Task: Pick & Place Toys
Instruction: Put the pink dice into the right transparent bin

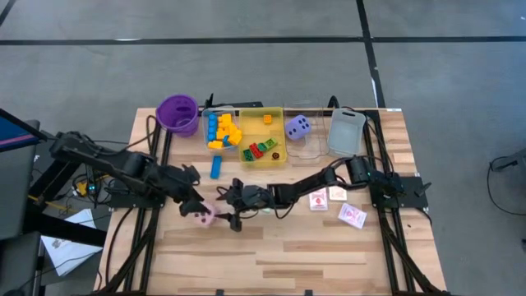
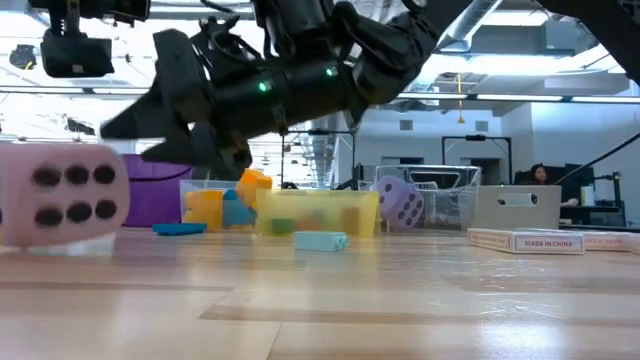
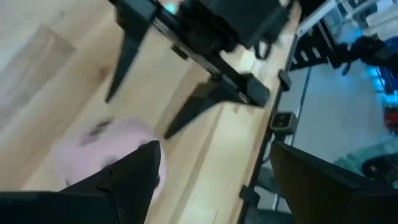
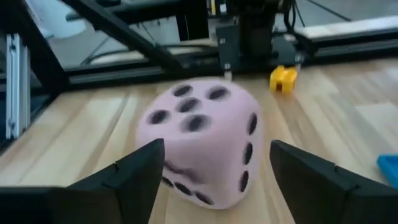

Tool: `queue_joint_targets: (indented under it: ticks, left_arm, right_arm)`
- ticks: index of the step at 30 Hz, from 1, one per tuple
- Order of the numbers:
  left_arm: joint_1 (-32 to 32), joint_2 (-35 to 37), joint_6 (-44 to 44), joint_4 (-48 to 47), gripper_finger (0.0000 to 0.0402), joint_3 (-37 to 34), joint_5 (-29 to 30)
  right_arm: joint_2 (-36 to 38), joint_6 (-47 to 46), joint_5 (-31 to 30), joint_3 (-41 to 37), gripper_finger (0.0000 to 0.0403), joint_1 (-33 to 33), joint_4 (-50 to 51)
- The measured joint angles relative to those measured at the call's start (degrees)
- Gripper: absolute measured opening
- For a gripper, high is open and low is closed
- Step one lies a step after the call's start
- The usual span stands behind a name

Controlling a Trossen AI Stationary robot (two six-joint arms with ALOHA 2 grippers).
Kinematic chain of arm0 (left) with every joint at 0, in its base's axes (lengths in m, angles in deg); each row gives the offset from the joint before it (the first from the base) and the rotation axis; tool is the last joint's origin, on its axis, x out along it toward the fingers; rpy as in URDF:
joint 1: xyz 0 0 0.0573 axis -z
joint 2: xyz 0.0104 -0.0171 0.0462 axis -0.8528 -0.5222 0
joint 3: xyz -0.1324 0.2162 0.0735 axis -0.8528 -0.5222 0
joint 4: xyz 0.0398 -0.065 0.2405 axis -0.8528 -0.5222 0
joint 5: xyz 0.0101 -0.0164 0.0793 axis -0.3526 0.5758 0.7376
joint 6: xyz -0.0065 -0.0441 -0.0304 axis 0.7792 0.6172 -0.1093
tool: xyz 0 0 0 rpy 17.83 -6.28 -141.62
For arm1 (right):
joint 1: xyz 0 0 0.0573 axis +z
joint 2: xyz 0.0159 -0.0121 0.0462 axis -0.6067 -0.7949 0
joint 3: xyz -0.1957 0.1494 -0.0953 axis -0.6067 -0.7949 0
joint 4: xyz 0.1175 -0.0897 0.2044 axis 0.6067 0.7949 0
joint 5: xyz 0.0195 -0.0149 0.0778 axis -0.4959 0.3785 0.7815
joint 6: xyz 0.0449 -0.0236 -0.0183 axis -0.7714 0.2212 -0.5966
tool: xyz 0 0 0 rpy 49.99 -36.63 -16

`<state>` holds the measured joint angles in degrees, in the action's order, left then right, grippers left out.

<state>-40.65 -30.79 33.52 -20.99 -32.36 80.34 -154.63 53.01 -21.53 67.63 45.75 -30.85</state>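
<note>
Your pink die (image 1: pixel 202 213) sits on the bench (image 1: pixel 312 247) in the front-left part, well apart from the trays at the back, and both arms have met around it. The right gripper (image 1: pixel 234 203) reaches across from the right side and the die lies straight ahead of it, toward the left; in the right wrist view the die (image 4: pixel 199 143) stands between the two spread fingers (image 4: pixel 134 177), which are not touching it yet. The left gripper (image 1: pixel 191 205) comes from the other side, its fingers also apart; in the left wrist view one finger (image 3: pixel 134 174) is just beside the die (image 3: pixel 106 152), and you cannot tell if it touches. A die has no long axis, so what matters is only that its flat faces are square to the fingers. The right gripper looks better centred, so I judge it should close while the left one gives way, otherwise the two may collide.
</note>
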Motion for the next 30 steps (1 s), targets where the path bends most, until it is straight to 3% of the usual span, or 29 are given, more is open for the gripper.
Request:
queue_joint_targets:
  ticks: [9, 15, 23, 30]
  left_arm:
    - [0.04, -0.95, 1.86, -12.23, 0.0296, -0.18, 2.45]
    - [0.07, -3.33, 2.69, -16.56, 0.0296, -0.18, 2.45]
    - [0.09, -7.01, 2.97, -23.22, 0.0296, -0.20, 1.97]
    - [0.15, -12.72, 2.52, -19.19, 0.0296, -0.20, -1.15]
  right_arm:
    - [0.07, -0.38, 0.08, 1.73, 0.0276, -0.79, 7.38]
    - [0.07, -6.15, 2.44, 1.75, 0.0278, -0.63, 13.76]
    - [0.13, -7.54, 6.23, 1.75, 0.0347, 0.99, 13.70]
    - [0.15, -10.87, 6.26, 1.75, 0.0390, 2.15, 14.10]
